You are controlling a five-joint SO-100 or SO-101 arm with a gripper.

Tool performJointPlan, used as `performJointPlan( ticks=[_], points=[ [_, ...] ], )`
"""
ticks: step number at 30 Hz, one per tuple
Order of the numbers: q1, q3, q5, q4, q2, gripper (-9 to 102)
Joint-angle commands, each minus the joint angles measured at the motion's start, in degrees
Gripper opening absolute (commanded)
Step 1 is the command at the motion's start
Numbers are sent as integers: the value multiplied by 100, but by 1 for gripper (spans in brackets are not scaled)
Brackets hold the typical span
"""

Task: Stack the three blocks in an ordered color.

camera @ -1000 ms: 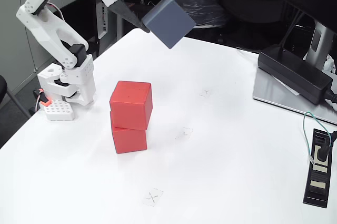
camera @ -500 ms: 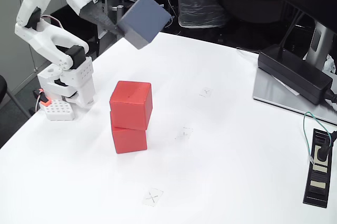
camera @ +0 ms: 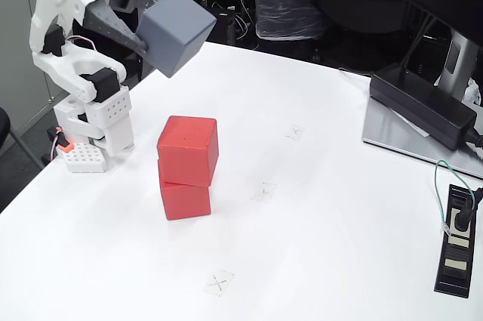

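At the bottom of the frame, low centre, a small taped cross mark (camera: 219, 283) lies on the white table (camera: 317, 245), with two more such marks further up toward the middle. Left of centre, one red block (camera: 189, 150) sits on another red block (camera: 185, 200), the upper one twisted slightly off the lower. At the right edge a black power strip (camera: 456, 239) with a plugged cable lies on the table, and above it a black power brick (camera: 424, 105) rests on a grey slab. In the upper left the white arm's base (camera: 98, 128) stands at the table edge; its gripper (camera: 155, 34) clamps the grey block (camera: 175, 32), tilted, in the air above and left of the red stack. Behind, dark cluttered room with bagged equipment.
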Motion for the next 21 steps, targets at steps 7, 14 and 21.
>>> performJointPlan(
  ticks=[7,14,21],
  points=[
    [70,1485,-105,-1995,598,12],
    [70,2496,-114,-2505,1063,12],
    [79,2918,-114,-2496,1204,12]
  ],
)
